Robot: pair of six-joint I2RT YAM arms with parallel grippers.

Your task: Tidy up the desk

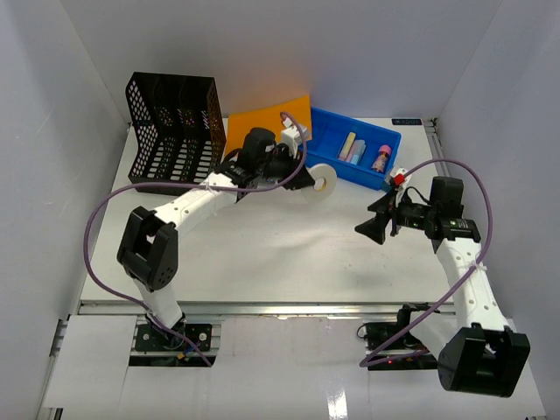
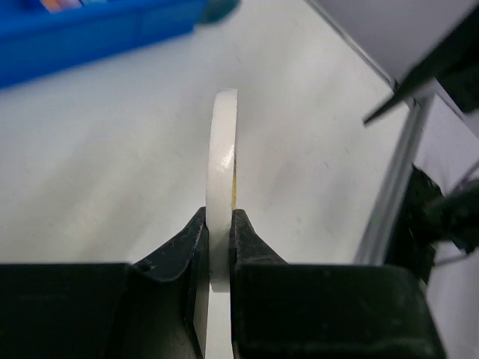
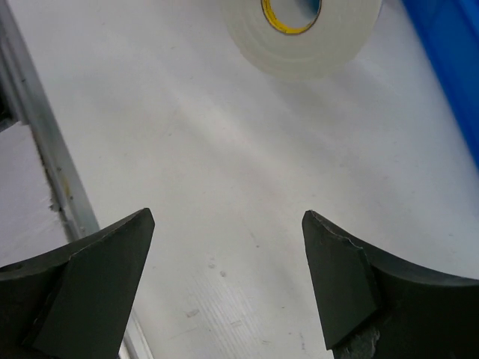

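A white tape roll with a yellow inner core is held on edge over the white desk, just in front of the blue tray. My left gripper is shut on its rim. In the left wrist view the roll shows edge-on, pinched between both fingers. My right gripper hovers to the right of the roll, pointing towards it, open with nothing between its jaws. The right wrist view shows the roll ahead of the open gripper.
The blue tray holds several small items. A black mesh file organizer stands at the back left with an orange folder beside it. The aluminium rail runs along the desk's near edge. White walls enclose three sides.
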